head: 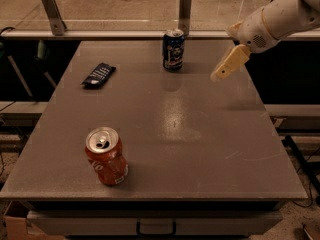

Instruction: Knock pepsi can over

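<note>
The pepsi can (pixel 173 49), dark blue with a silver top, stands upright near the far edge of the grey table (pixel 200 134). My gripper (pixel 226 65) hangs at the end of the white arm that comes in from the upper right. It is above the table, to the right of the can and apart from it, at about the can's height.
An orange-red soda can (pixel 106 156) stands upright near the front left. A flat black snack packet (pixel 98 75) lies at the left back. A railing with metal posts (pixel 185 6) runs behind the table. The table's right edge is just under the arm.
</note>
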`<action>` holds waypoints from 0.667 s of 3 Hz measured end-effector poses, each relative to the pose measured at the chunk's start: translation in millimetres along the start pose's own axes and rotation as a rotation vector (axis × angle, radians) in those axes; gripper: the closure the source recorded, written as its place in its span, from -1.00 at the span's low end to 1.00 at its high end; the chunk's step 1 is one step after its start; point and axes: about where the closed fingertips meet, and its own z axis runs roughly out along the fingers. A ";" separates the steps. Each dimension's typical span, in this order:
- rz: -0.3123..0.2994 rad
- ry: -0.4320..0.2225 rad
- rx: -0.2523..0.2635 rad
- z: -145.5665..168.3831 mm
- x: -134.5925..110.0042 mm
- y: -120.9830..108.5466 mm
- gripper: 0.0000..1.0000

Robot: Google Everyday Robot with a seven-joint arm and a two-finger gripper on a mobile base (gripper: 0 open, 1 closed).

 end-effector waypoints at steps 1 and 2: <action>0.080 -0.093 -0.026 32.0 -7.9 -17.2 -1.00; 0.143 -0.196 -0.076 62.3 -25.8 -26.2 -1.00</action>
